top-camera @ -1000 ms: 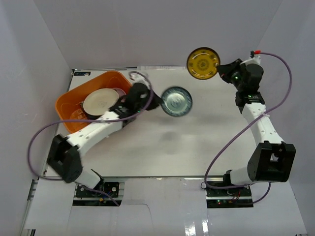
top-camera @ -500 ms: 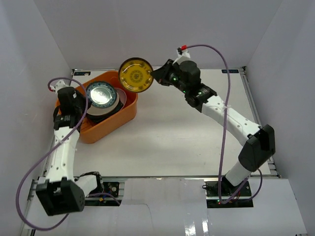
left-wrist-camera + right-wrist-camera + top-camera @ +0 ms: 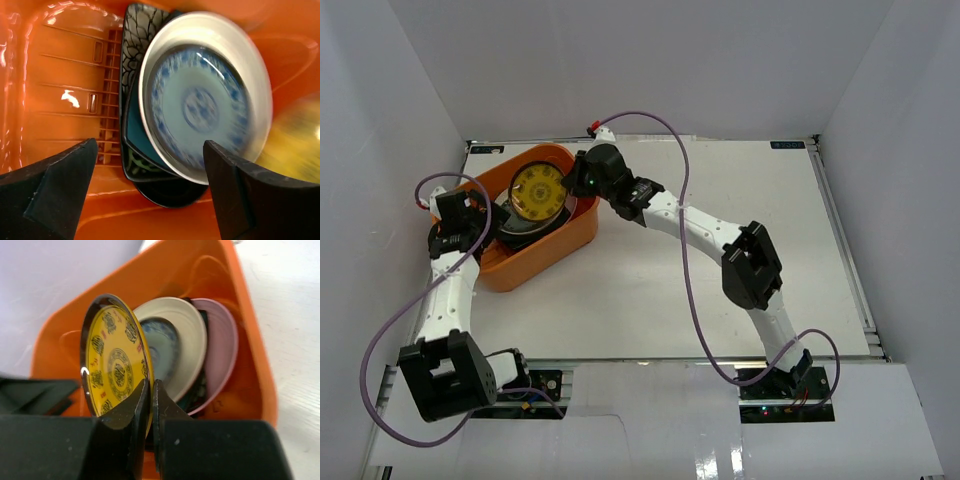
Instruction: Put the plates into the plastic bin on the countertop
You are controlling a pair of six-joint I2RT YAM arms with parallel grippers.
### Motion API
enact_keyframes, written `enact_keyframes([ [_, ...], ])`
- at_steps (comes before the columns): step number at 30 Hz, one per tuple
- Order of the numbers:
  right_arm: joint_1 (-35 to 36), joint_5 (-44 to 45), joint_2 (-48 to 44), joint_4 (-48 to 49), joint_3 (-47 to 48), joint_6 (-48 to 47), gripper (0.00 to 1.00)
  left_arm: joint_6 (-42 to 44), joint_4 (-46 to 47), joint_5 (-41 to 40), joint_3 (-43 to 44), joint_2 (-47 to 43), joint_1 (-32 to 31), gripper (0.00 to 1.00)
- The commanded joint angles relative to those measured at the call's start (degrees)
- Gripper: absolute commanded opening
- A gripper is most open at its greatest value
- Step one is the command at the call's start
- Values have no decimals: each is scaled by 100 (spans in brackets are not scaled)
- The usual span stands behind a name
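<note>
Your right gripper (image 3: 151,390) pinches the yellow plate (image 3: 116,362) by its rim; lower it level onto the plates (image 3: 186,335) in the plastic bin (image 3: 252,355) before releasing.

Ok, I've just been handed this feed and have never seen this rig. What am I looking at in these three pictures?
Two robot arms are bolted at the near edge of a white table. The overhead picture looks down from behind them. The other two come from a camera on each wrist, so the dark shapes at the bottom are that arm's own fingers. An orange bin sits at the table's far left. The left wrist view looks into it: a blue-patterned plate lies on a cream plate, atop darker dishes. The left gripper is open and holds nothing. The right gripper pinches the rim of a yellow plate, holding it over the plates in the bin.
</note>
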Motion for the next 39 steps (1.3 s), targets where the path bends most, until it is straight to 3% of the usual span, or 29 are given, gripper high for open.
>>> enact_keyframes([
  [1,-28,79,125,-22,553,-67,8,-435,236,-89,63,-1125,-18,98],
  [6,16,26,608,-286,1001,-40,8,-507,96,-468,502,-2058,-9,98],
  [10,77,-150,951,-443,1290,21,8,-288,25,163,933,-2287,-18,98],
  [13,104,-221,1066,-690,1590,-23,65,-164,8,1313,1057,-2279,-18,98],
  [14,95,-220,892,-716,1581,-75,92,-147,17,1577,1022,-2287,-18,98],
  [19,86,51,-215,-664,968,-663,90,-76,43,2923,987,-2375,-18,98],
  [20,86,61,-791,-629,749,-777,90,-76,69,3055,960,-2410,-18,98],
  [24,104,350,-2805,-199,-1384,-1375,90,-85,359,4048,715,-2664,-18,98],
  [25,112,342,-3323,159,-2642,-1629,90,-137,551,4319,636,-2752,-61,98],
  [27,121,394,-4809,539,-3906,-1841,90,-243,797,4453,495,-2998,-184,98],
  [28,121,421,-5736,549,-4938,-1946,90,-260,877,4628,460,-3034,-281,98],
  [31,130,877,-7416,-18,-6436,-1808,90,-24,922,4735,407,-3113,-921,98],
  [34,130,1422,-8710,-460,-7135,-1728,90,326,843,4823,319,-3253,-1614,98],
  [39,130,2046,-9533,-629,-7700,-1771,90,575,746,4789,-94,-3719,-1925,98],
])
